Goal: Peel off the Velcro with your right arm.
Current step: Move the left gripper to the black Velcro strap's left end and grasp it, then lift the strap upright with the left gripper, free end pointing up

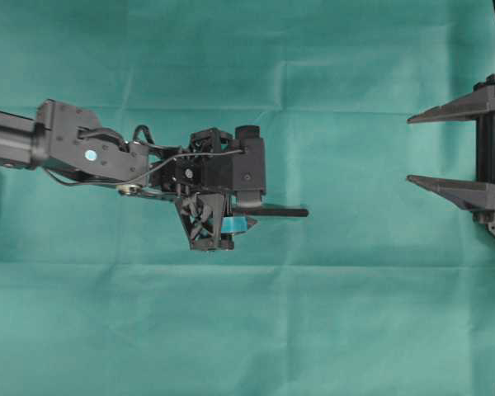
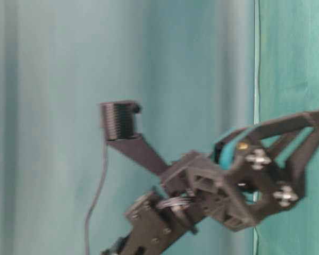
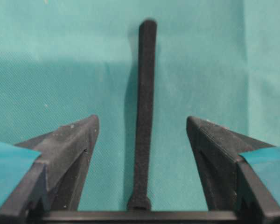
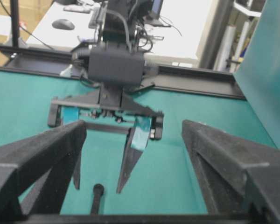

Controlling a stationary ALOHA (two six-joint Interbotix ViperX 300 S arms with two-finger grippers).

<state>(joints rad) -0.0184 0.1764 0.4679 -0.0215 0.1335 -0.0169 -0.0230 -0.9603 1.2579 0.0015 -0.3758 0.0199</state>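
The Velcro [image 3: 144, 112] is a thin black strap lying on the green cloth, its rounded end pointing toward the left arm. My left gripper [image 3: 142, 118], with teal-taped fingers [image 3: 70, 144], stands open astride it and touches neither side. From overhead the Velcro [image 1: 282, 212] sticks out to the right of the left gripper [image 1: 249, 213]. My right gripper [image 1: 409, 150] hangs open at the far right edge, well away from the strap. In the right wrist view the right gripper [image 4: 134, 128] is open and empty, facing the left gripper [image 4: 100, 184] and the Velcro's rounded end [image 4: 98, 189].
Green cloth [image 1: 247, 330] covers the table all around. The left arm [image 1: 82, 153] reaches in from the left with its cables looped over the wrist. A black frame rail [image 4: 191, 79] and a desk with clutter lie beyond the table's far edge.
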